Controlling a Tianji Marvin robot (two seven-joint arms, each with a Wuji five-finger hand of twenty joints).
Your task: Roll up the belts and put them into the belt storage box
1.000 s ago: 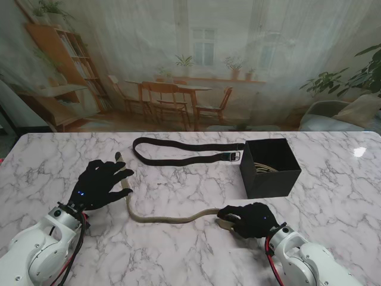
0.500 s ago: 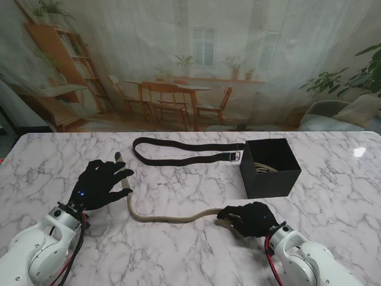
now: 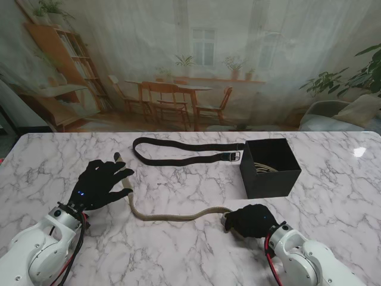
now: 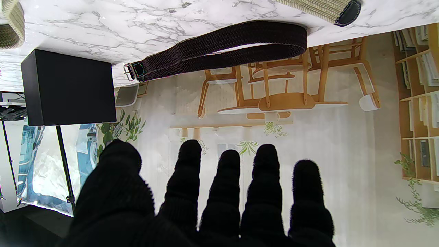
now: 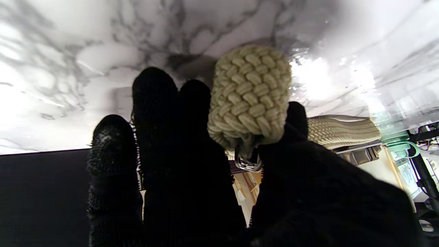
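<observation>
A tan braided belt (image 3: 172, 215) curves across the marble from beside my left hand (image 3: 98, 183) to my right hand (image 3: 250, 220). The right hand is shut on the belt's buckle end, and the wrist view shows a small coil of tan belt (image 5: 249, 94) held between thumb and fingers. My left hand is open, fingers spread, hovering next to the belt's far tip (image 4: 346, 12). A dark brown belt (image 3: 181, 151) lies doubled farther from me. The black storage box (image 3: 269, 167) stands on the right, with a rolled tan belt inside.
The table's far edge runs behind the dark belt, against a printed room backdrop. The black box (image 4: 68, 87) sits just beyond my right hand.
My right hand has closed further over the buckle end and rolled it. The tan belt has been drawn to the right, and its bend near the left hand is gentler. The left hand has stayed still.
</observation>
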